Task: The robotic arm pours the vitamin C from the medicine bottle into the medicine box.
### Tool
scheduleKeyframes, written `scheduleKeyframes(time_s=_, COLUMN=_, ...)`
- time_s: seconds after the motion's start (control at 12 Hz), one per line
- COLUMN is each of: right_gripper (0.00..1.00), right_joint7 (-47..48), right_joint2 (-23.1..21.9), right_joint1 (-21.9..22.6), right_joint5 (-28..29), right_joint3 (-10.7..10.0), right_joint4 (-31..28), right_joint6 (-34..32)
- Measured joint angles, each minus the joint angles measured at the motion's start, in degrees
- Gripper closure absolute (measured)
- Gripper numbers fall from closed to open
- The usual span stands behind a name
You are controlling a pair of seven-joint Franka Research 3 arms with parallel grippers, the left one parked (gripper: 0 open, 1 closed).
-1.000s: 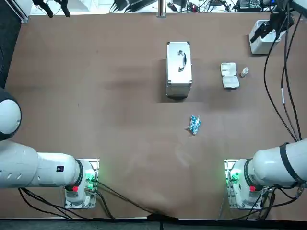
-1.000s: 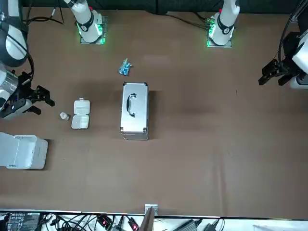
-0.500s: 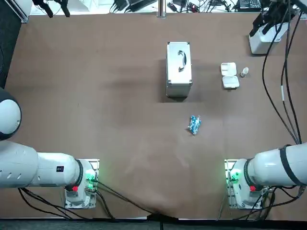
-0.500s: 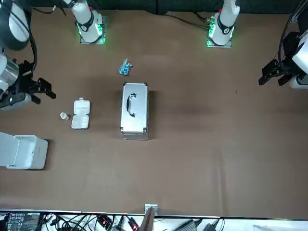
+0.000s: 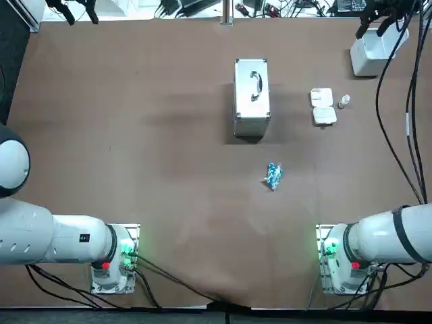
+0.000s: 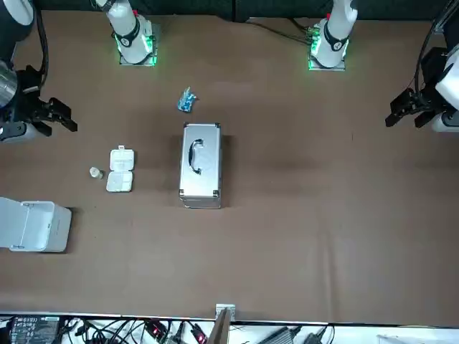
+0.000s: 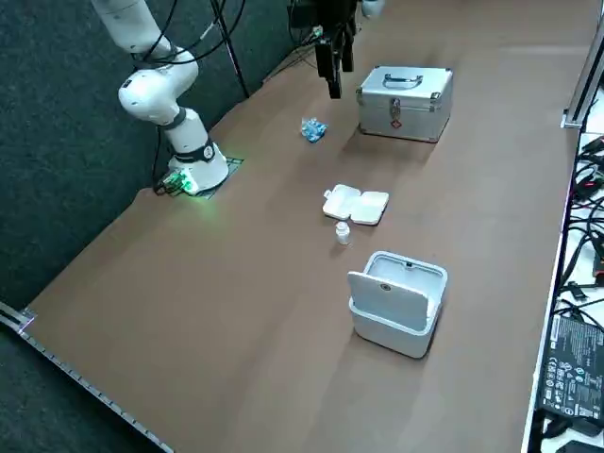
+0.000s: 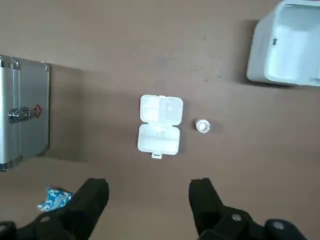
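Your right gripper (image 8: 148, 185) hangs high over the table's far right corner, jaws spread wide and empty, touching nothing, a stance that reads as the approach before any grasp. Taking the overhead view as a clock face, the medicine bottle (image 5: 345, 101) stands upright toward the gripper's 7 o'clock, just beside the medicine box (image 5: 323, 106) at the box's 3 o'clock. The box lies opened flat, compartments up, likely so the vitamin C has only a short tip to travel. A white bin (image 5: 374, 54) sits at the bottle's 1 o'clock. A silver case (image 5: 252, 98) lies well apart at the box's 9 o'clock, with a blue packet (image 5: 273, 176) between the case's 5 and 6 o'clock.
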Motion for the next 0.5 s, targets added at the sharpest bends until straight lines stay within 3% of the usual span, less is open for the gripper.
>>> scheduleKeyframes(time_s=0.5, right_gripper=0.0, right_joint7=6.81, right_joint2=0.03, right_joint1=1.19, right_joint5=-1.32, right_joint3=0.02, right_joint4=7.51, right_joint6=-8.09)
